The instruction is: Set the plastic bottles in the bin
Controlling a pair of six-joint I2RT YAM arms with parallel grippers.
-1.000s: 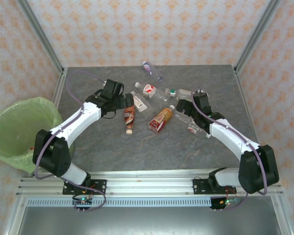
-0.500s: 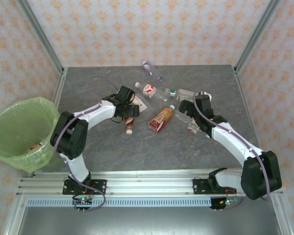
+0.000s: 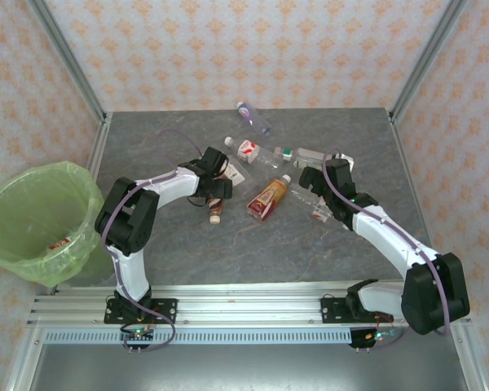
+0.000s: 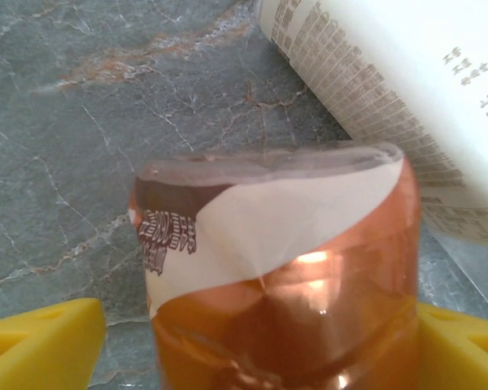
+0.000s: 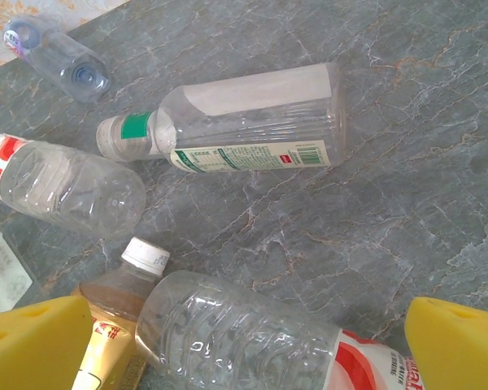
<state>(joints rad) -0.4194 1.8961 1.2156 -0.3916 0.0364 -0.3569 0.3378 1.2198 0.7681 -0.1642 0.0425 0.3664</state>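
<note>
Progress early: most of the job is left. Top view shows abt seven plastic bottles (image 3: 267, 198) lying on the bench (image 3: 228, 252), all well apart from the bin (image 3: 45, 168), which stands off the bench's left edge. Bin: light-green bag liner, w/ one red-white item (image 3: 61, 243) low inside, prob. a bottle already in. Can't tell if more lie under it.

Left gripper (image 4: 252, 349) is down over the brown-label bottle (image 4: 276, 244). Jaws wide, one yellow finger each side: right one at or v. near the bottle wall, left one w/ a gap, so no grip yet as I read it. White-label bottle (image 4: 407, 81) lies just beside.

Right gripper (image 5: 244, 349) hovers over the crushed red-white bottle (image 5: 228, 325); jaws wide, nothing held. Near it:
- gold-label bottle (image 5: 118, 349) w/ white cap, touching the crushed one
- green-band bottle (image 5: 252, 122)
- second red-white bottle (image 5: 57, 183)
- blue-cap bottle (image 5: 53, 53), farthest off

Left to do, by my judgement: close on the brown one, carry to bin, then same for the rest.
</note>
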